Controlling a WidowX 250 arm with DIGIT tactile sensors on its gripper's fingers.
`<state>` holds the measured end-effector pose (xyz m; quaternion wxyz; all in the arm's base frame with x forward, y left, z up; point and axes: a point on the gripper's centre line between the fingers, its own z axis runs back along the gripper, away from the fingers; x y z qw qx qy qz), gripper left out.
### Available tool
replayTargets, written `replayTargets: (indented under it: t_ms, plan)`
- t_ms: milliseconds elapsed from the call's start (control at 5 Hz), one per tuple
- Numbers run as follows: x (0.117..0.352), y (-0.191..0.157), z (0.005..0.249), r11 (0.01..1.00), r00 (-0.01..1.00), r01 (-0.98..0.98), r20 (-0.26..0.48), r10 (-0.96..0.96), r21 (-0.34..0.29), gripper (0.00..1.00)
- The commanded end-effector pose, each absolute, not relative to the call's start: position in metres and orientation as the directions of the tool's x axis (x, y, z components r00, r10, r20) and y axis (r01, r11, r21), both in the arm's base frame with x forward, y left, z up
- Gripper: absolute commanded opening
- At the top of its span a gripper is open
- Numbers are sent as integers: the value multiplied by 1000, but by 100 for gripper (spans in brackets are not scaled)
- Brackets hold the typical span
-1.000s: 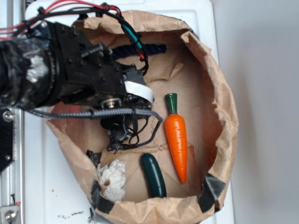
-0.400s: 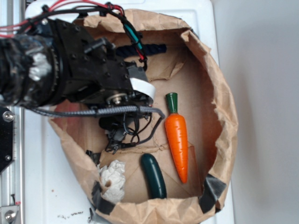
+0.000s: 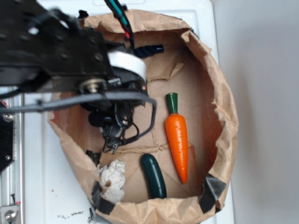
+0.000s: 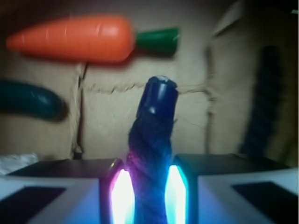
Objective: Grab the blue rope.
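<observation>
In the wrist view my gripper (image 4: pixel 148 191) is shut on the blue rope (image 4: pixel 152 140). The dark twisted strand stands up between the two lit fingers. Its shiny blue sealed end (image 4: pixel 159 95) pokes out beyond them toward the carrot. In the exterior view the black arm (image 3: pixel 70 56) covers the gripper. Only a short stretch of the rope (image 3: pixel 148 49) shows, by the bag's far wall. A dark blurred band at the right of the wrist view could be more rope; I cannot tell.
All of this lies inside a cut-down brown paper bag (image 3: pixel 219 107) with raised, crumpled walls. An orange carrot (image 3: pixel 177 137) and a dark green cucumber (image 3: pixel 154 176) lie to the right. A crumpled white paper ball (image 3: pixel 112 179) sits at the near-left wall. A grey braided cable (image 3: pixel 107 97) loops below the arm.
The arm has risen toward the camera and shifted toward the top of the frame, looming larger and blurred. Less of the rope shows by the far wall. Carrot and cucumber have not moved.
</observation>
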<state>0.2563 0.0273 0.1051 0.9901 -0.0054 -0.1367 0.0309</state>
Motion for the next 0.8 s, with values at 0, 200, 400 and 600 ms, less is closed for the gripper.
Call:
replayTargets:
  t_ms: [0,200,400,600]
  plan:
    - [281,5,162,985,931,-169,333,149,31,0]
    - [296,-17,174,980,934,-191,318,163,59,0]
    - [302,-35,184,979,931,-186,334,150,78,0]
    - [304,-38,185,981,933,-178,331,143,78,0]
